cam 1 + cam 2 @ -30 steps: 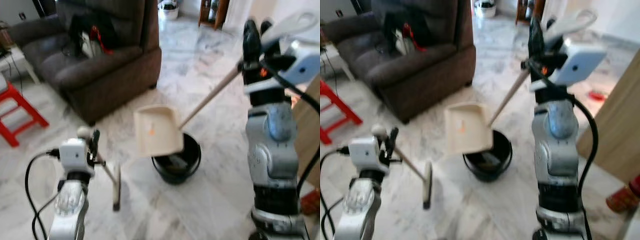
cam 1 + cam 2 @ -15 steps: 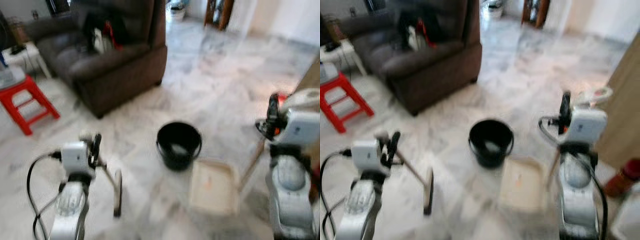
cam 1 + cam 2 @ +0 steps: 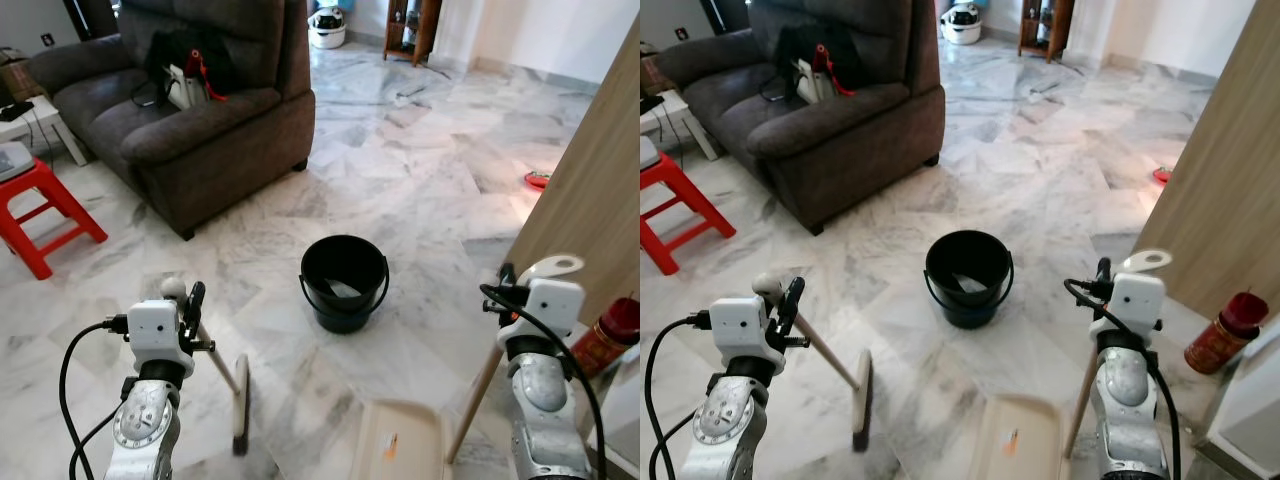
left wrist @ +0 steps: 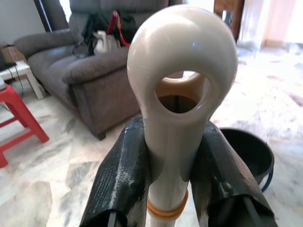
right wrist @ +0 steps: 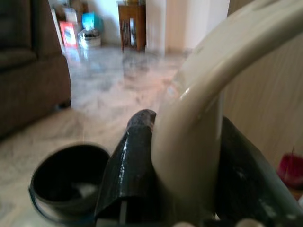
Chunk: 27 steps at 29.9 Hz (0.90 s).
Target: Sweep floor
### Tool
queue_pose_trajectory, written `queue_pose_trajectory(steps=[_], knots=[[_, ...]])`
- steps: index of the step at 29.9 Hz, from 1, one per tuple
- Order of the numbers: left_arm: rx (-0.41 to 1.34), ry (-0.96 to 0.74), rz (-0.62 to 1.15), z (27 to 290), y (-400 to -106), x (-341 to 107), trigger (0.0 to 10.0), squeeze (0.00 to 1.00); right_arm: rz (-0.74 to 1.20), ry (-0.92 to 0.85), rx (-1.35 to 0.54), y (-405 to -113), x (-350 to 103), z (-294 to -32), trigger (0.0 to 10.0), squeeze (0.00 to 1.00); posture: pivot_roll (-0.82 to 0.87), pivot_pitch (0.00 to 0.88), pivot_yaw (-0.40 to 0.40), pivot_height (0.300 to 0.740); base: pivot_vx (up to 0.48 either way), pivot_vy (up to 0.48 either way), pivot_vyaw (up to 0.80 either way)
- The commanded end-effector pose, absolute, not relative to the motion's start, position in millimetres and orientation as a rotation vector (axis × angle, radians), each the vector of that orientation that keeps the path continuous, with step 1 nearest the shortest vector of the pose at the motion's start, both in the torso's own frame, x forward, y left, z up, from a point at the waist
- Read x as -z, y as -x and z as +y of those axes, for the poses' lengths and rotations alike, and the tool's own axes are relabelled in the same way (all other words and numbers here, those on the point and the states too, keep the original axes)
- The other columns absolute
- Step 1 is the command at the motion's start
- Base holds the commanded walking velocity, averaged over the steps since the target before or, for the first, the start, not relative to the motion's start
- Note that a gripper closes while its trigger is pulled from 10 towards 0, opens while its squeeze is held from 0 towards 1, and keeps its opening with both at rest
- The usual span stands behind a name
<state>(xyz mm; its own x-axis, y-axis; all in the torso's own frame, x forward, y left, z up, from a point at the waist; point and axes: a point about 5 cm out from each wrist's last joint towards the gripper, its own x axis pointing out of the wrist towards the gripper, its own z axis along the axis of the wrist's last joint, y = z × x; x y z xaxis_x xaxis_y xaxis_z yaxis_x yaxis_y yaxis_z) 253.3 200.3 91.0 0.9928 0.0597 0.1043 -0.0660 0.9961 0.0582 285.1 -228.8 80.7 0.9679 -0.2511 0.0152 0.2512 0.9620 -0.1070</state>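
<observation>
Two grippers busy | left gripper (image 4: 173,175) clamped on broom (image 3: 830,372) handle, head on floor (image 3: 430,190) left of bucket (image 3: 344,282) | right gripper (image 5: 189,189) clamped on dustpan (image 3: 402,441) handle, pan flat on floor, near side of bucket | sofa (image 3: 190,110) beyond, red stool (image 3: 45,205) far left

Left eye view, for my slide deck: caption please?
Left gripper holds broom, right gripper holds dustpan, black bucket between.
</observation>
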Motion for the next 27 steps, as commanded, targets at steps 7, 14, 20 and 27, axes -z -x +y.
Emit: queue_pose_trajectory(steps=[7, 14, 20, 27], knots=[[-0.086, -0.088, -0.118, 211, -252, -86, 10.0, 0.0, -0.075, 0.057, 0.217, -294, -85, -229, 10.0, 0.0, 0.04, 0.007, 0.039, 0.74, 0.0, 0.0, 0.0], [-0.076, -0.089, -0.109, 210, -256, -80, 10.0, 0.0, -0.086, 0.021, 0.208, -298, -83, -229, 10.0, 0.0, 0.03, 0.0, 0.033, 0.74, 0.0, 0.0, -0.37], [-0.082, -0.081, -0.119, 207, -258, -80, 10.0, 0.0, -0.067, 0.025, 0.183, -298, -76, -226, 10.0, 0.0, 0.04, 0.0, 0.023, 0.74, 0.0, 0.0, -0.8], [-0.077, -0.08, -0.133, 207, -263, -80, 10.0, 0.0, -0.07, 0.018, 0.187, -298, -74, -225, 10.0, 0.0, 0.05, 0.0, 0.015, 0.74, 0.0, 0.0, -0.8]])
